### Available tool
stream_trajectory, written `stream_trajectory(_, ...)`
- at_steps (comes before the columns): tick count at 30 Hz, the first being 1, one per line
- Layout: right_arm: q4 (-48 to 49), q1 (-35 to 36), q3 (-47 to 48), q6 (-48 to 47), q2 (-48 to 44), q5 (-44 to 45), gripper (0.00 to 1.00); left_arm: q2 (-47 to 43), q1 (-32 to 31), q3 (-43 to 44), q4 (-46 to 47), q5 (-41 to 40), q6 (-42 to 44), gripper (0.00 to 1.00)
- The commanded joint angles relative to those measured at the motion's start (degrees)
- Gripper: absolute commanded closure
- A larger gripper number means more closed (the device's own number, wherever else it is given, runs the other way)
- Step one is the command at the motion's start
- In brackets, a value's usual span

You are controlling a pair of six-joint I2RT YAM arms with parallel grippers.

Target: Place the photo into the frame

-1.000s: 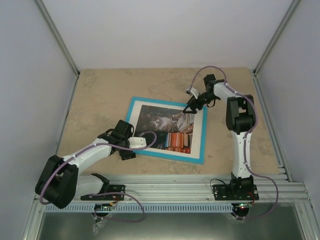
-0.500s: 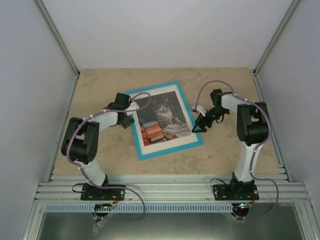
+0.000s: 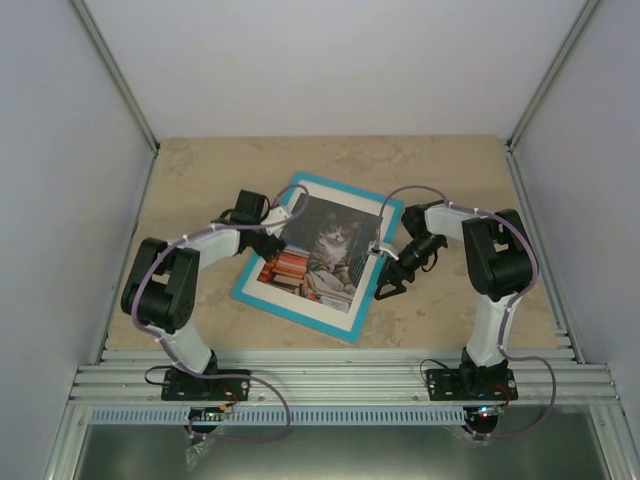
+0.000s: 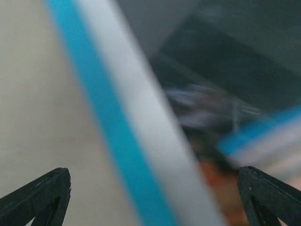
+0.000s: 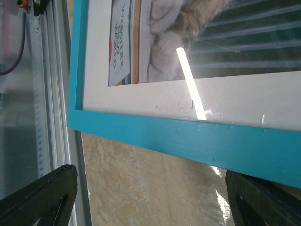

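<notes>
The frame [image 3: 294,317] lies flat and askew in the middle of the table, turquoise front up. The photo [image 3: 325,250] of the cat and books sits inside it behind a white mat. My left gripper [image 3: 278,232] hovers open over the frame's upper left edge. Its wrist view is blurred, with the turquoise strip [image 4: 108,136] and white mat running between the spread fingers [image 4: 42,197]. My right gripper [image 3: 388,283] is open just off the frame's right edge. In the right wrist view the turquoise border [image 5: 188,136] crosses above bare table between the jaws, and the photo [image 5: 155,42] shows above it.
A ribbed aluminium rail [image 3: 340,385] runs along the near table edge and also shows as the rail [image 5: 47,94] in the right wrist view. Grey walls close in the tan table [image 3: 200,180] on three sides.
The frame with the photo has turned on the table and now lies at a different angle. The right gripper has moved down to its right edge. The left gripper stays at its left side.
</notes>
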Motion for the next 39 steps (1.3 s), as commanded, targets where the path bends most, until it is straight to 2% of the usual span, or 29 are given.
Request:
stream_trajectory(1,8.29,-0.87,-1.98,2.29,1.65,5.49,0.13,-5.1,-1.28,-7.54,-8.3,8.62,-1.41,0.01)
stream_trajectory(7,11.35,-3.92,1.81,7.99,3.08,7.0,0.13,-11.96,0.88,-9.75,-12.06,10.84,-6.19,0.01)
stream_trajectory(12,10.52,-5.1,7.69,13.32,5.59,3.55,0.13,-15.44,8.97,-4.94,-20.77,25.67,-10.41,0.01)
stream_trajectory(16,11.07,-5.1,8.81,17.88,6.59,0.03,0.13,-12.98,13.54,-4.37,-24.1,32.74,-15.36,0.01)
stream_trajectory(22,12.99,-5.1,7.54,23.15,7.9,-3.54,0.13,-4.85,17.26,-1.57,-25.42,35.93,-19.67,0.03)
stream_trajectory(28,15.94,-6.13,8.62,26.68,9.3,-1.83,0.13,-0.83,17.44,0.62,-29.88,38.74,-17.25,0.1)
stream_trajectory(39,16.33,-8.24,10.52,27.79,10.11,0.63,0.13,-2.62,16.65,1.57,-34.96,42.23,-10.23,0.18)
